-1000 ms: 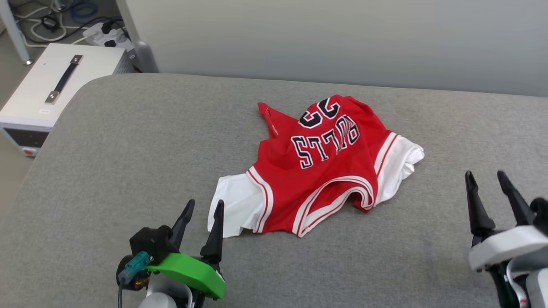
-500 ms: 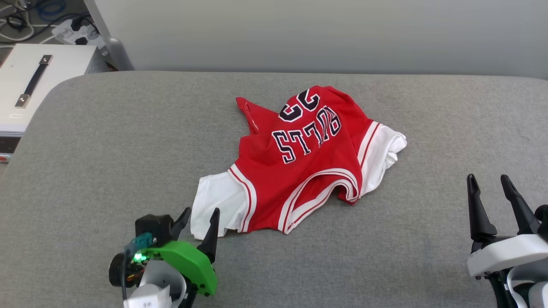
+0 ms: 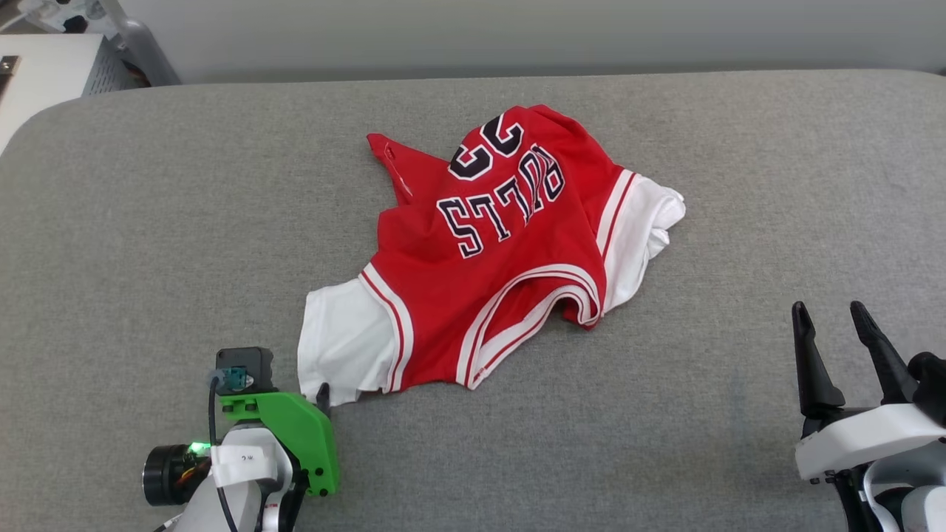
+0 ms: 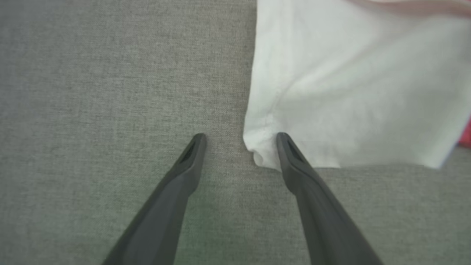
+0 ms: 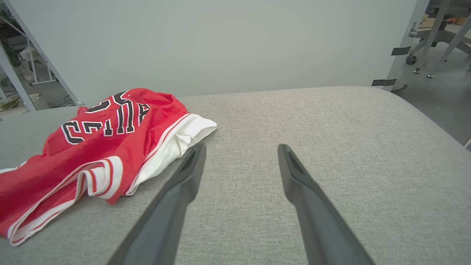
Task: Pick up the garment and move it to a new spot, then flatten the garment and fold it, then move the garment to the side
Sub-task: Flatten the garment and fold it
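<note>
Now the crumpled red jersey shirt with white sleeves [image 3: 488,281] lies mid-way across the grey fabric-covered bench [image 3: 148,222], one sleeve corner [image 4: 257,154] toward its near edge. The left gripper [image 4: 239,138], wide open and empty, brackets that corner; it should sink lower, then pinch both layers. The right gripper [image 3: 828,310] hovers open, empty.

A crumpled red shirt [image 3: 480,273] lies on the grey cushion [image 3: 148,222], with the left gripper [image 3: 319,395] at its white sleeve corner and the right gripper [image 3: 831,332] well apart, fingers spread.
</note>
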